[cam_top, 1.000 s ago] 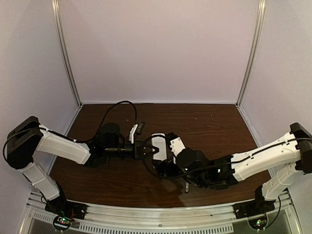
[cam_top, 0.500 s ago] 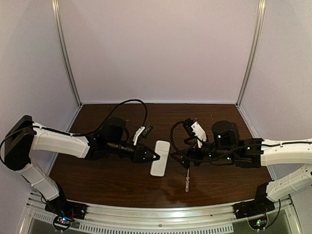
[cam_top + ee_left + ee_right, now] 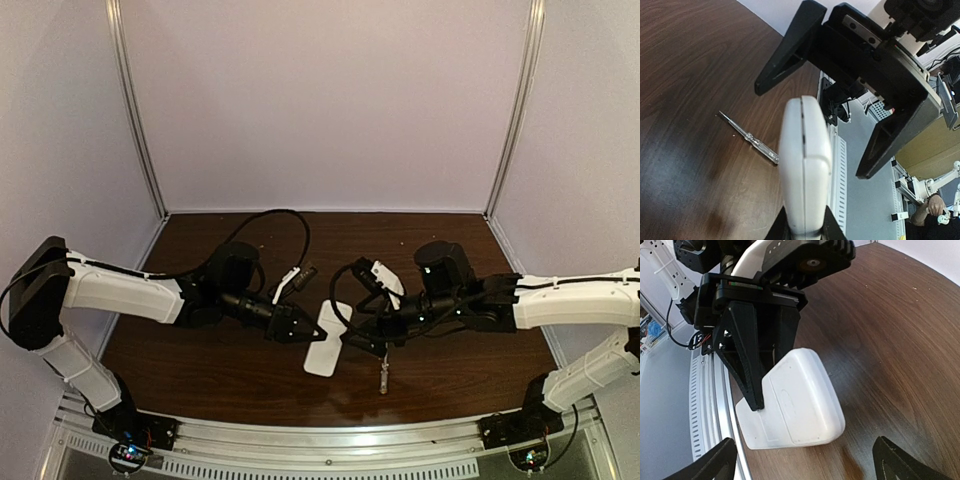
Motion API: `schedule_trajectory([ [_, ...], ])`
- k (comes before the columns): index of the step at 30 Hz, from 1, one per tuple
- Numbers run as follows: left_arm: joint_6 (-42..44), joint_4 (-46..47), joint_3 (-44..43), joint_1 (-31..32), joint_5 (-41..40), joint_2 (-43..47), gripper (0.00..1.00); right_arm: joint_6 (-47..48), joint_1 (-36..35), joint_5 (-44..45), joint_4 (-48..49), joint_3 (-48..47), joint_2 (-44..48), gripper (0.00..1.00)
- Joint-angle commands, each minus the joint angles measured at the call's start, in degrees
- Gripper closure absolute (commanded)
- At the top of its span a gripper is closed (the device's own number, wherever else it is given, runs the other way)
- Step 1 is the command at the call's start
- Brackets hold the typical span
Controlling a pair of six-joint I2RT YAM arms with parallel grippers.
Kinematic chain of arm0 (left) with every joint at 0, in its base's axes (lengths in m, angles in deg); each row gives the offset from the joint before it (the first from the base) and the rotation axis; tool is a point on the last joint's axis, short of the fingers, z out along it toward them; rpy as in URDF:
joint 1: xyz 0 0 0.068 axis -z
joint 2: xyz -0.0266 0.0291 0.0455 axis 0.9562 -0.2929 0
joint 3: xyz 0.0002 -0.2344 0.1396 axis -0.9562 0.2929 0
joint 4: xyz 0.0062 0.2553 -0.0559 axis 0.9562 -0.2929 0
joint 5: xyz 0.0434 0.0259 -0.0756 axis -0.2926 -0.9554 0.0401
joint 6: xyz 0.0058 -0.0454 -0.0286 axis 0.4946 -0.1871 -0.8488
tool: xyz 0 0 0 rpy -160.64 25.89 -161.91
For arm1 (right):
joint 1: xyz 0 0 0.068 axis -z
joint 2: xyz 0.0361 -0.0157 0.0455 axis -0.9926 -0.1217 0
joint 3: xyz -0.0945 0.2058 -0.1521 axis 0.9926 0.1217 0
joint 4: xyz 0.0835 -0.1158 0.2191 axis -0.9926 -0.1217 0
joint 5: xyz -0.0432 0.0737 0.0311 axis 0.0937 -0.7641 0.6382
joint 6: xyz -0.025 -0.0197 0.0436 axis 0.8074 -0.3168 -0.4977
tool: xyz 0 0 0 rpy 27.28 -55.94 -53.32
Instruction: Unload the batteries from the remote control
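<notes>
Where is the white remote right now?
In the top view the remote control is mid-table, pinched by the left gripper, with the open right gripper just right of it, near the screwdriver.

Markings: none legible.
Remote control (image 3: 805, 405) shows a plain white face with one faint oval outline; any lettering is too small to tell.

The remote control (image 3: 327, 338), a slim white rounded bar with a thin seam along its edge, hangs tilted mid-scene, its length running near to far.
</notes>
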Motion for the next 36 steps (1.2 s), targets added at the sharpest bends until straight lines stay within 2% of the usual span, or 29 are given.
schedule_trajectory([
  [1,1.2,2.16,-1.75,-0.17,3.55,1.31,1.0,1.6,1.63,-7.37,0.05,-2.9,-2.68,0.08],
  [9,1.54,2.73,-2.06,-0.12,6.12,0.67,1.0,2.87,3.9,-15.44,0.4,-5.02,-7.26,0.14],
  [15,1.72,2.65,-2.33,-0.15,6.8,0.6,1.0,3.01,4.83,-21.57,3.76,-5.71,-9.3,0.27],
  [23,1.99,2.56,-2.59,-0.15,7.41,-0.12,1.0,2.58,5.14,-24.65,5.49,-5.56,-9.77,0.38],
  [36,2.26,2.48,-2.98,-0.2,7.94,-0.73,1.0,1.55,5.16,-26.37,7.05,-5.33,-11.16,0.66],
])
